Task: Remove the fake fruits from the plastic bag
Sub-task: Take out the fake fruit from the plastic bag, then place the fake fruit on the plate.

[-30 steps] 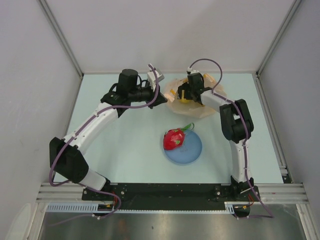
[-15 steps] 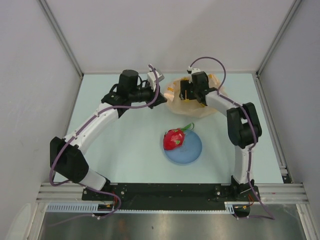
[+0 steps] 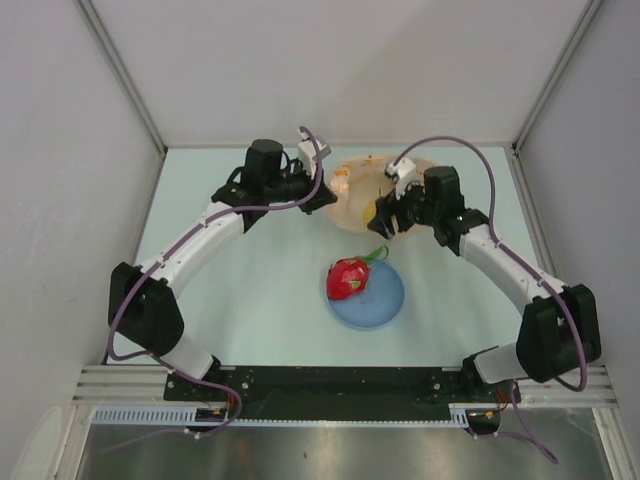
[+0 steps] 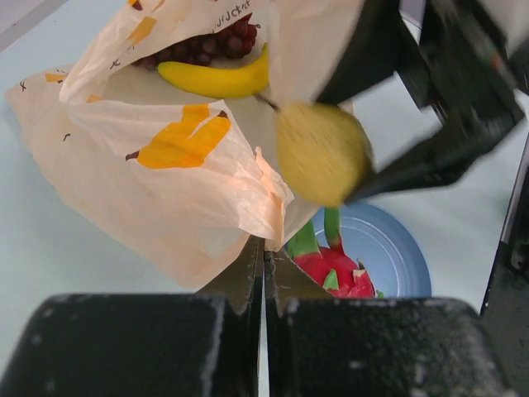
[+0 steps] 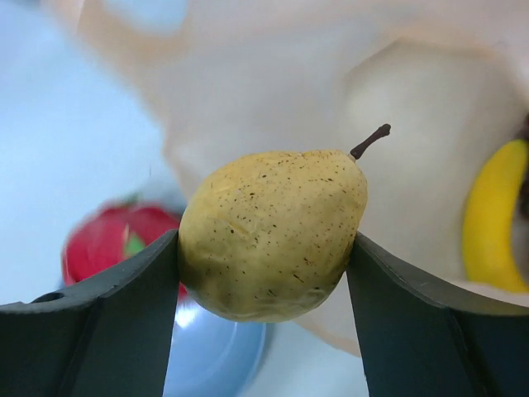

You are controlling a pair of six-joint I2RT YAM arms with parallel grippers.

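My right gripper (image 5: pixel 264 244) is clamped across the pear (image 5: pixel 273 223) at its belly — hard, light, slick plastic, I'd judge — while my left gripper (image 4: pixel 263 252) pinches the flimsy bag (image 4: pixel 165 190) by its rim.

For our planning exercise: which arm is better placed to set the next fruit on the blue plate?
Right. The right jaws grip the yellow pear up over the bag, while the left jaws are shut on the bag edge, holding it.
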